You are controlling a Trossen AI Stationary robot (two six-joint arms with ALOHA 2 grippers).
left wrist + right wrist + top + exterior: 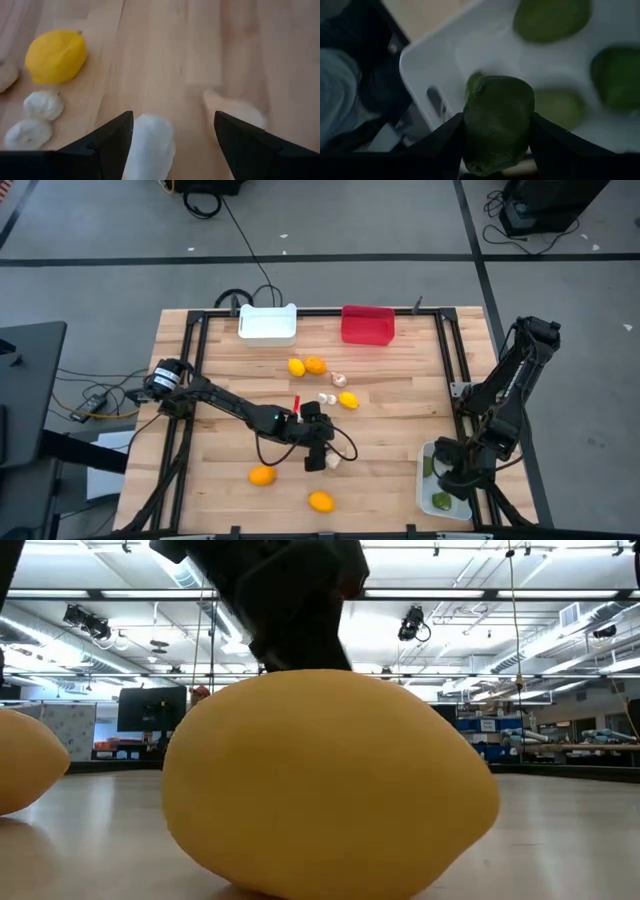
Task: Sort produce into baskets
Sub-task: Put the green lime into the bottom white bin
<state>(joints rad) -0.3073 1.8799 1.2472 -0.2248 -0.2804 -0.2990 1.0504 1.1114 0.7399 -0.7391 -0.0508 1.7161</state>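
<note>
My left gripper is open near the table's middle, low over the wood. A whitish garlic bulb lies on the table between its fingers, close to one of them. Two more bulbs and a yellow lemon lie beyond it. My right gripper is shut on a dark green oval fruit over the white basket at the table's near right. That basket holds several green fruits. My left gripper: the garlic bulb lies right beside one finger; whether it touches, I cannot tell. My right gripper pinches the green fruit by its two opposite sides between its two fingers, from above. The fruit sits over the white basket's inside, above the other green fruits.
A white basket and a red basket stand at the far edge. Orange citrus lie at the near side and far middle. A yellow fruit fills the low view.
</note>
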